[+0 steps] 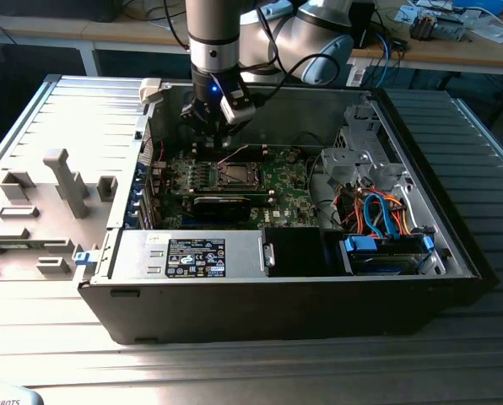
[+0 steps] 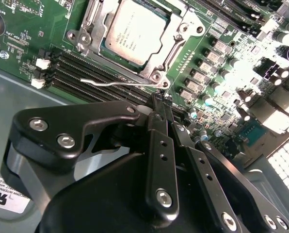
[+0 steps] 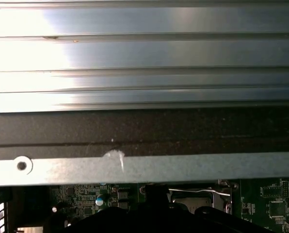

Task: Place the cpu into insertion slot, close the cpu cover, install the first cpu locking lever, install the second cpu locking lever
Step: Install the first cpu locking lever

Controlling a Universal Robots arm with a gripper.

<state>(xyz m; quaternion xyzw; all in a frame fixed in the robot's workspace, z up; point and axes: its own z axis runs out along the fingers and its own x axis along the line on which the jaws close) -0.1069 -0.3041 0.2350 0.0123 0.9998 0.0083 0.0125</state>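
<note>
The cpu (image 2: 135, 36) is seated in the insertion slot (image 2: 113, 51), framed by the cpu cover (image 2: 181, 34). The hand (image 2: 160, 104) is held just beside a locking lever (image 2: 120, 83), fingers pressed together, nothing gripped.

We see a ribbed metal surface (image 1: 454, 354) catching bright glare, and behind it a cluttered wooden workbench (image 1: 454, 52).

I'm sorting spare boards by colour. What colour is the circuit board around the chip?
Green, seen best in the second wrist view: circuit board around the silver-topped chip.
</note>
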